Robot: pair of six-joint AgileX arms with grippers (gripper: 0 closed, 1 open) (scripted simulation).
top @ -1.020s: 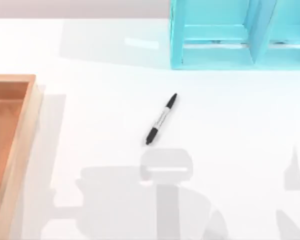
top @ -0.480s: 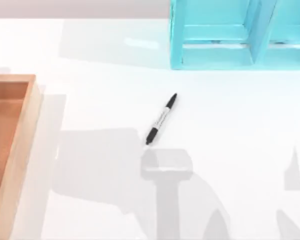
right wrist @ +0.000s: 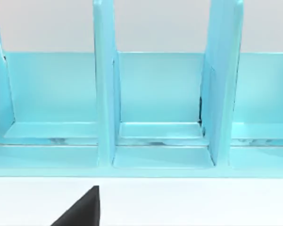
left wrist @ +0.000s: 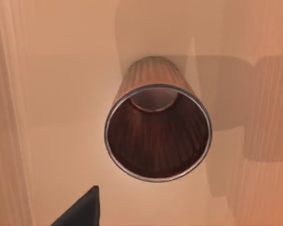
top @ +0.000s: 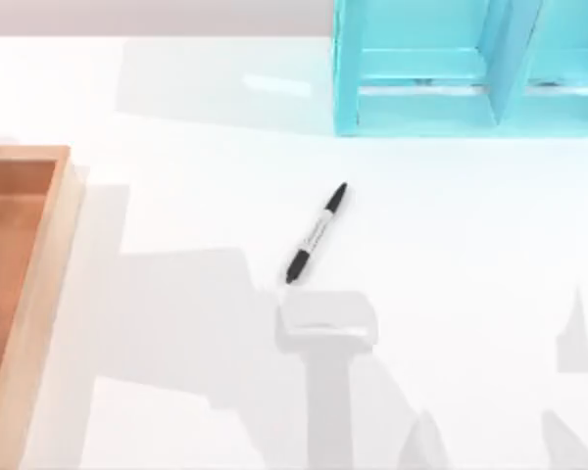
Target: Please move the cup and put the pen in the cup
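Since the earlier frames, the grey shadows on the lower part of the white tabletop (top: 451,245) have shifted: the broad patch has spread toward the lower left of the top view, while the pen has not moved. The pen (top: 317,233) lies alone near the middle of the frame, slanted, one black end toward the upper right and the other toward the lower left. Just below its lower end sits a blocky shadow. The orange-wood tray (top: 41,294) occupies the left edge of the frame, and a turquoise compartment shelf (top: 421,108) stands at the upper right.

In the left wrist view we see the cup (left wrist: 158,132) standing on the tray's wooden floor, its dark ribbed inside facing the camera. One dark fingertip of our left tool (left wrist: 82,209) juts in below it, apart from the cup; we cannot tell how wide that tool stands.

In the right wrist view, the shelf's dividers face us, and a single dark fingertip of our right tool (right wrist: 82,209) shows over the tabletop; its spread we cannot tell either.
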